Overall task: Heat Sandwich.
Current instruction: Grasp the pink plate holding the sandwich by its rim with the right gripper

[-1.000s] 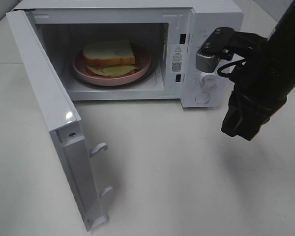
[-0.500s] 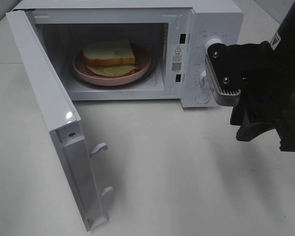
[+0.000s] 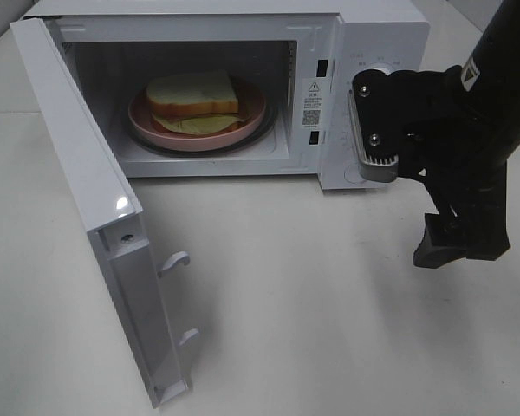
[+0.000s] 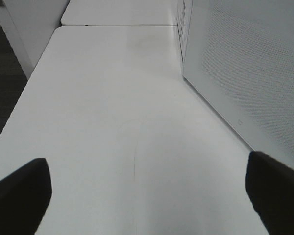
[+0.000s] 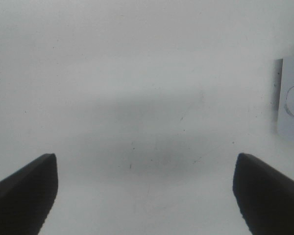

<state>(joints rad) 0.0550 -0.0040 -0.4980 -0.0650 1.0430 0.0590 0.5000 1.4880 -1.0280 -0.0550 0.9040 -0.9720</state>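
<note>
1. The sandwich [image 3: 195,97] lies on a pink plate [image 3: 146,124] inside the microwave [image 3: 377,30], whose door [image 3: 82,165] is open.
2. The right gripper [image 5: 144,161] hangs over the worktop [image 3: 329,303], spread wide and empty.
3. The left gripper [image 4: 147,161] is likewise wide and empty.

Door [image 3: 69,156] stands wide, leaving the microwave [image 3: 373,35] mouth open; right arm [image 3: 468,121] hangs across its right front.

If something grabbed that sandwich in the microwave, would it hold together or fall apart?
Probably soft: the sandwich is pale bread that would likely squash. Its stacked layers, filling poking out, may slide apart. It looks light for its size.
</note>
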